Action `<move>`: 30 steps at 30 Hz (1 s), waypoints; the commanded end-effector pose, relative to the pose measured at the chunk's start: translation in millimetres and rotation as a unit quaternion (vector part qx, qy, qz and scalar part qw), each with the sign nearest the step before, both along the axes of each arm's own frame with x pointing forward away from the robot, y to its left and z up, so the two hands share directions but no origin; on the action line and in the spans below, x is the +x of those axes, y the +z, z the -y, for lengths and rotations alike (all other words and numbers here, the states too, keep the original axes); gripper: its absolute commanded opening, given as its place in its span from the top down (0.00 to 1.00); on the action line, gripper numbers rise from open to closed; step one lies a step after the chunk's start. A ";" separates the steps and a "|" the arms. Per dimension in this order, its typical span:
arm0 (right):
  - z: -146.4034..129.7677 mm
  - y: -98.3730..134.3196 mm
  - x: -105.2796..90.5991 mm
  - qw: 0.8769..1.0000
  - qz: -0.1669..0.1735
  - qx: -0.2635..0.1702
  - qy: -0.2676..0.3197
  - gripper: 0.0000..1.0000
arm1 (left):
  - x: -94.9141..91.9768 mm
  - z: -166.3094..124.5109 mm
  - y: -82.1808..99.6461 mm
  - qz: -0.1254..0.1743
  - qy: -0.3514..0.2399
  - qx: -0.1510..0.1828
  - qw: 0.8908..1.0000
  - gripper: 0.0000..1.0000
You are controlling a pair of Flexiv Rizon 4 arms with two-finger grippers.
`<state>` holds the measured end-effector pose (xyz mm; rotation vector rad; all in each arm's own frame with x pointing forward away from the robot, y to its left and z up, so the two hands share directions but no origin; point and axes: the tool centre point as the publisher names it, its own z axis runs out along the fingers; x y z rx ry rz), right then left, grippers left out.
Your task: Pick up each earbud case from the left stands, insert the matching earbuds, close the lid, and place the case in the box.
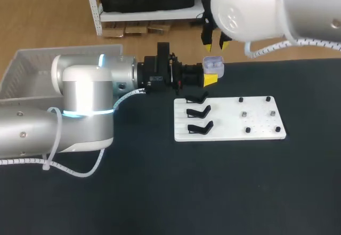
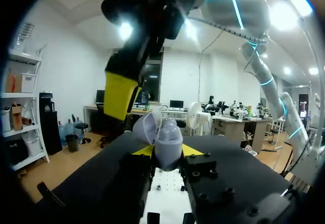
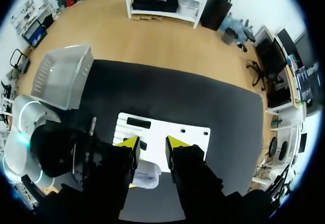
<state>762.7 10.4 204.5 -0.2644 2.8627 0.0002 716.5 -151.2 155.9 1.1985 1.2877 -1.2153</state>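
Left claw (image 2: 168, 153) pinching the open earbud case (image 1: 213, 63) over the bench (image 1: 224, 192)
The lavender case, lid up, is held near a corner of the white board (image 1: 256, 126) with 3 black stands (image 1: 199, 112). The right claw (image 3: 152, 144) hangs spread above it.

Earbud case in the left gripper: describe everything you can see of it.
The earbud case is small, rounded, pale lilac, smooth like plastic. Its lid is hinged open, and two pale rounded shapes, probably earbuds, sit in the body. The left gripper holds it off the table, a yellow tip on each side, just past the far edge of the white board. The right gripper hangs open above, apparently not touching.
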 end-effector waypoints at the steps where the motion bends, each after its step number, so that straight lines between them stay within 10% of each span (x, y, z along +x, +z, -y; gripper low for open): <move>1: 0.1 -6.5 3.7 1.000 -0.011 -0.006 -0.005 0.68 | -0.3 0.3 -1.1 0.002 0.002 -0.002 1.000 1.00; 17: 10.0 0.1 -46.9 1.000 0.003 0.012 -0.017 0.67 | -0.3 0.3 -1.1 0.002 0.002 -0.002 1.000 1.00; 20: 21.5 13.1 -44.8 0.997 0.037 0.052 -0.053 0.54 | -0.3 0.3 -1.1 0.002 0.002 -0.002 1.000 1.00; 23: 38.3 23.6 -48.1 0.989 0.072 0.100 -0.086 0.00 | -0.3 0.3 -1.1 0.002 0.002 -0.002 1.000 1.00; 30: 57.6 25.2 -51.6 0.978 0.081 0.151 -0.122 0.00 | 0.1 -14.1 13.3 0.018 0.006 -0.009 1.000 1.00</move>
